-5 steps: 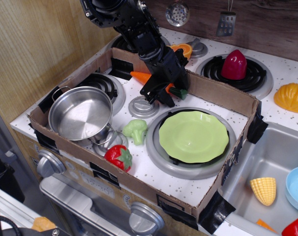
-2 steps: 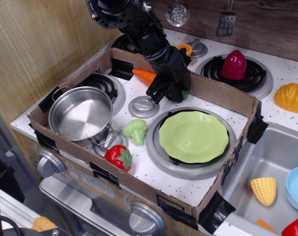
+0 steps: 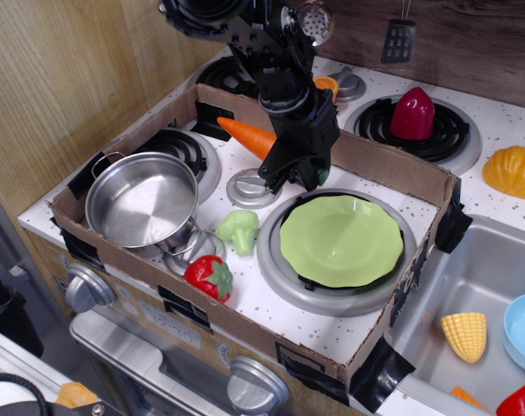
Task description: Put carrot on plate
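Observation:
The orange carrot is held by my gripper at its thick stem end. Its pointed tip sticks out to the left, lifted above the white stove top. The gripper's black fingers are shut on the carrot and partly hide its green cap. The lime-green plate lies on the front right burner inside the cardboard box, just below and right of the gripper. The plate is empty.
A steel pot stands at the left of the cardboard box. A green broccoli and a red strawberry lie in front of the plate's left side. A dark red pepper, a yellow squash, and a sink with corn are to the right.
My gripper has lifted the carrot off the stove top and moved its tip slightly left and up. The carrot's tip has risen and now points up-left.

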Motion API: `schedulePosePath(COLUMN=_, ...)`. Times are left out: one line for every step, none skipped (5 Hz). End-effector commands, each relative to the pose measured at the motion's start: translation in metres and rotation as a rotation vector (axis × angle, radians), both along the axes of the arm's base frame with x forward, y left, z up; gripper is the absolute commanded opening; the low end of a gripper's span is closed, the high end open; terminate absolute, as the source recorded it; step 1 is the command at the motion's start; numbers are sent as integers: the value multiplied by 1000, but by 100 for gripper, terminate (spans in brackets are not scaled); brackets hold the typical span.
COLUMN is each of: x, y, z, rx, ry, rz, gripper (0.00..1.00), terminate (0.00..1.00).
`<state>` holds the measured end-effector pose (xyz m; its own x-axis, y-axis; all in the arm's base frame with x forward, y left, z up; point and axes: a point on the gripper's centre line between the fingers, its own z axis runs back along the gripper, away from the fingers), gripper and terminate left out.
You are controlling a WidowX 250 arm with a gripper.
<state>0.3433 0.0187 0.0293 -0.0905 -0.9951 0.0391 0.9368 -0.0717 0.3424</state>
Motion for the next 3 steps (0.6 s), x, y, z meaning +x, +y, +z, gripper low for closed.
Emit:
schedulePosePath(x=-31, y=-20, z=45, rx=56, ry=-102, rz=153, gripper=0, terminate=0)
schedulePosePath(x=-43, y=-36, z=44, rx=-55, ry=-73, rz=237, gripper=0, terminate=0)
schedulePosePath(x=-48, y=-54, z=29, rx=-123, ry=-93, rz=278, gripper=0, terminate=0)
